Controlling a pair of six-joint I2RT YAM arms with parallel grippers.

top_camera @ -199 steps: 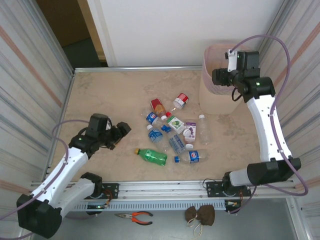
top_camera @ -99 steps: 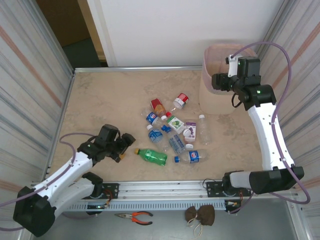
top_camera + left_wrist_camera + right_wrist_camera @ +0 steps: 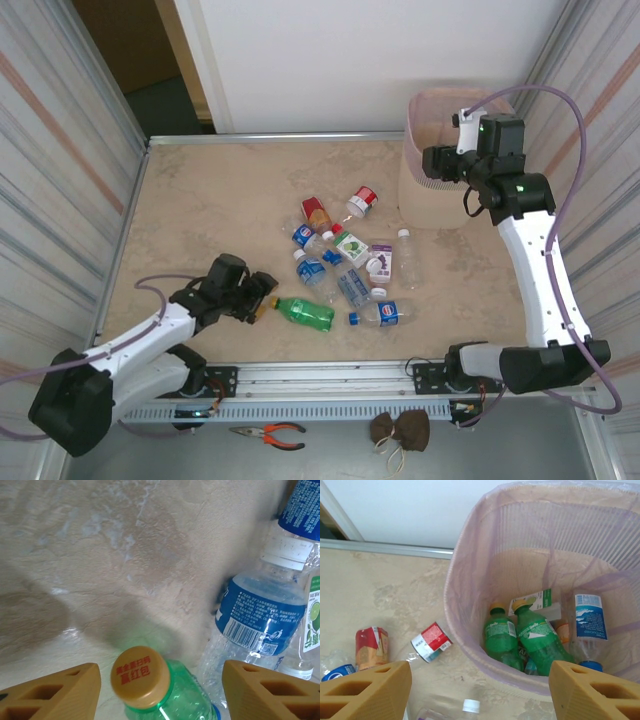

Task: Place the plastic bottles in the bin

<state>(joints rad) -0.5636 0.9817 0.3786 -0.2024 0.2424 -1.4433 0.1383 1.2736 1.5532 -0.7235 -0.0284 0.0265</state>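
Left wrist view: left gripper (image 3: 160,682) is hanging open around the green bottle (image 3: 172,702) at its yellow cap (image 3: 141,676), gripping nothing yet. Right gripper (image 3: 480,690) is hovering open and empty over the bin (image 3: 470,555), several bottles (image 3: 535,635) lying inside; roughly ten are waiting on the table (image 3: 220,200)

Soft, even light fills the overhead view. The table (image 3: 220,200) is bright, and the arms throw only faint, diffuse shadows on it. Ahead and to the left of the left gripper (image 3: 161,680), a broad, soft-edged shadow darkens the surface. A faint green tint spreads just ahead of the green bottle (image 3: 180,700) between its fingers. Small white glints sit on the clear bottle (image 3: 255,625) ahead to its right. The near fingers look slightly soft. Beyond the right gripper (image 3: 480,680), the white wall (image 3: 410,510) is very bright, while the inside of the bin (image 3: 465,580) is dimmer and warmer.
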